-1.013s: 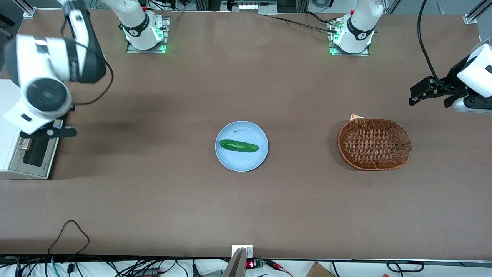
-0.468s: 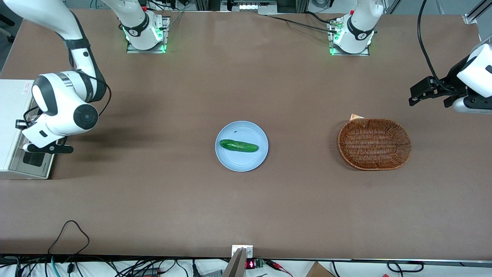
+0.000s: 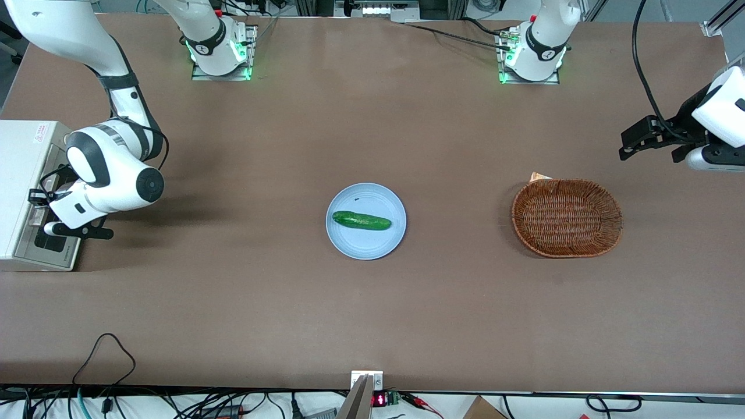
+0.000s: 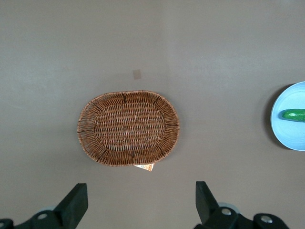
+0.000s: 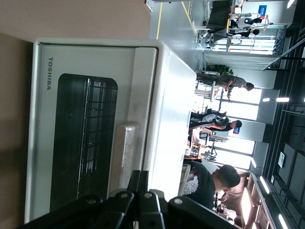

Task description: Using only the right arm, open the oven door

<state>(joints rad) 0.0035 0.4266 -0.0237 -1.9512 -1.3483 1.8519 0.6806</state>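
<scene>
The cream-white oven (image 3: pixel 20 169) stands at the working arm's end of the table. Its door (image 3: pixel 51 243) with the dark glass window looks closed against the oven body. In the right wrist view the door (image 5: pixel 83 133), its bar handle (image 5: pixel 125 152) and the oven's top (image 5: pixel 169 95) fill much of the frame. My right arm's gripper (image 3: pixel 39 205) is in front of the oven, high against the door. Its two black fingers (image 5: pixel 144 179) are pressed together with nothing between them, their tips just beside the handle near the door's upper edge.
A blue plate (image 3: pixel 381 244) with a green cucumber (image 3: pixel 361 220) sits mid-table. A brown wicker basket (image 3: pixel 567 217) lies toward the parked arm's end, and it shows in the left wrist view (image 4: pixel 128 128). The arm's white elbow (image 3: pixel 113 174) hangs beside the oven.
The right arm has swung down and settled in front of the oven. The gripper has moved nearer the front camera along the door. The oven door has not moved.
</scene>
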